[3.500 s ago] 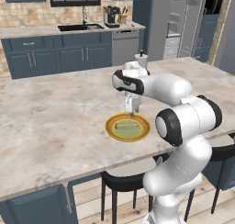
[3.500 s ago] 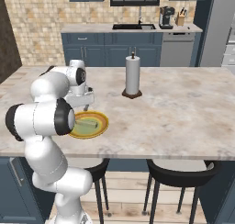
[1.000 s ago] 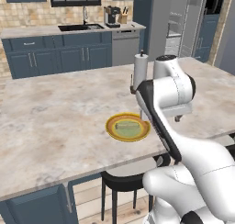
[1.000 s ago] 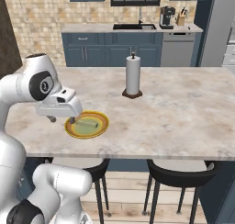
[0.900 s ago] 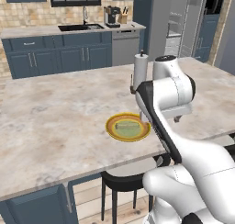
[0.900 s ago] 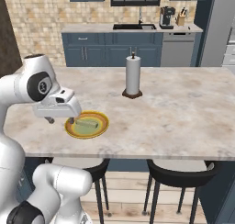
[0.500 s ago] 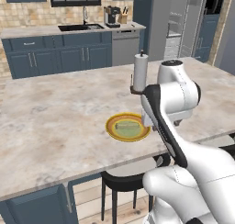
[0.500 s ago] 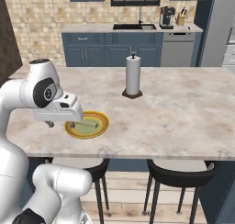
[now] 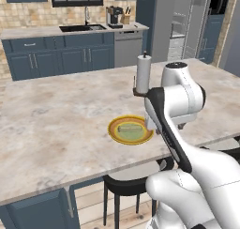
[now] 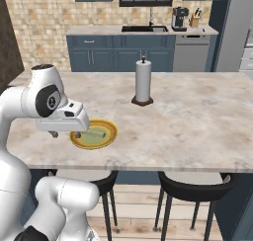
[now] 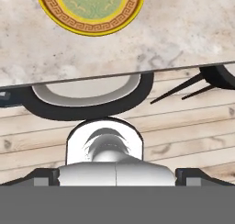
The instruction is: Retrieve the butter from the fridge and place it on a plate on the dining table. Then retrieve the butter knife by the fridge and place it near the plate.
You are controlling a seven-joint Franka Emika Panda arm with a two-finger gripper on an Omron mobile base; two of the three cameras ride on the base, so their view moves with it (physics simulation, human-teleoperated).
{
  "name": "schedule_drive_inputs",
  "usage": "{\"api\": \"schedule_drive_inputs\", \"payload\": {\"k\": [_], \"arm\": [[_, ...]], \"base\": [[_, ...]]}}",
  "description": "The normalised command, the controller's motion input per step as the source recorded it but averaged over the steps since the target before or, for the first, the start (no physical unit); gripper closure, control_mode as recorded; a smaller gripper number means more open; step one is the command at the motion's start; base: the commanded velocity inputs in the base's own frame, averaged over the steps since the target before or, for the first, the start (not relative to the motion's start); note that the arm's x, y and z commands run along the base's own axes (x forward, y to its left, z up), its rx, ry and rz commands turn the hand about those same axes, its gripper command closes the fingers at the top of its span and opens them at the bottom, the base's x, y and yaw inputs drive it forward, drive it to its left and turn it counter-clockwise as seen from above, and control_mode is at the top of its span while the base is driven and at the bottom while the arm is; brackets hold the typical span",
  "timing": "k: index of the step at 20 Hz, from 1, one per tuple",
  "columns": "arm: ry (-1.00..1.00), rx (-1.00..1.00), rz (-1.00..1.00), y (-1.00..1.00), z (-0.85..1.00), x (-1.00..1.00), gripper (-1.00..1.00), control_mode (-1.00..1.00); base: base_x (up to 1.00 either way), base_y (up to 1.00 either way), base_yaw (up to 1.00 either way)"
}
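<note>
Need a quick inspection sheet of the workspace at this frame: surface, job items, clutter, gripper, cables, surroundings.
Surface: dining table, beige marbled top, mostly bare.
Job's things: butter lies on the plate near the table's front edge. Fridge stands at the back right. Butter knife: nothing seen.
Clutter: paper towel roll upright on its stand, behind the plate and apart from it.
Gripper: gripper open and empty, near the table's front edge beside the plate.
Cables: nothing seen.
Surroundings: black stools under the table edge, sink counter with coffee machine, blue cabinets, wood floor.
</note>
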Motion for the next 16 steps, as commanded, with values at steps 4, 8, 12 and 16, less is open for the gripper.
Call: {"api": "schedule_drive_inputs", "payload": {"k": [4,8,12,16], "arm": [[0.00,0.00,0.00,0.00,0.00,0.00,-1.00,1.00],[0.00,0.00,0.00,0.00,0.00,0.00,-1.00,1.00],[0.00,0.00,0.00,0.00,0.00,0.00,-1.00,1.00],[0.00,0.00,0.00,0.00,0.00,0.00,-1.00,1.00]], "base": [[-0.11,-0.09,0.00],[-0.35,-0.69,0.00],[-0.22,-0.99,0.00],[-0.22,-1.00,0.00]]}}
